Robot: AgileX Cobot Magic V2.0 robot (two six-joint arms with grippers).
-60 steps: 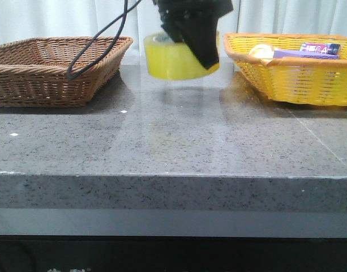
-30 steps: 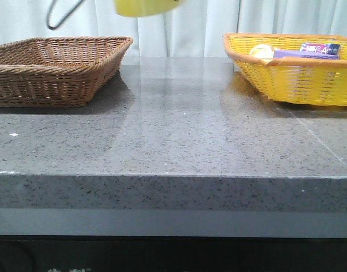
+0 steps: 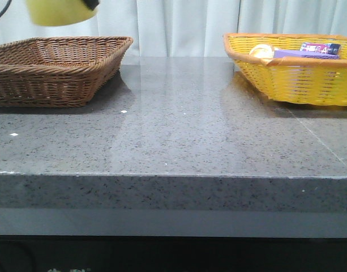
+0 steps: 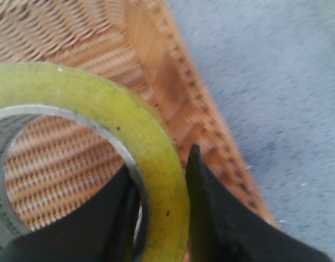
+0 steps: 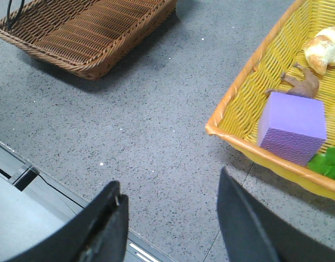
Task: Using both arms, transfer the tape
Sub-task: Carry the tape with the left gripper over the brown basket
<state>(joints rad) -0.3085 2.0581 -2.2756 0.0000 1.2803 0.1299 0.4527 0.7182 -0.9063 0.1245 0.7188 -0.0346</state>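
Gripping one tape [image 4: 156, 164], left claw [image 4: 162, 218]; two baskets [image 3: 60, 68].

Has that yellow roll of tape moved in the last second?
Yes. The tape has gone up and leftward, from over the bare counter between the baskets to above the brown basket, gripped by the left gripper.

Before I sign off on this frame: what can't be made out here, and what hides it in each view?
- Front view: the tape is cut by the top edge; the left tool holding it is mostly out of frame.
- Left wrist view: the tape's core label is blurred and cropped, unreadable; the brown basket is partly hidden behind the roll.
- Right wrist view: the right tool is open and empty; the yellow basket runs off the frame, contents partly cut.
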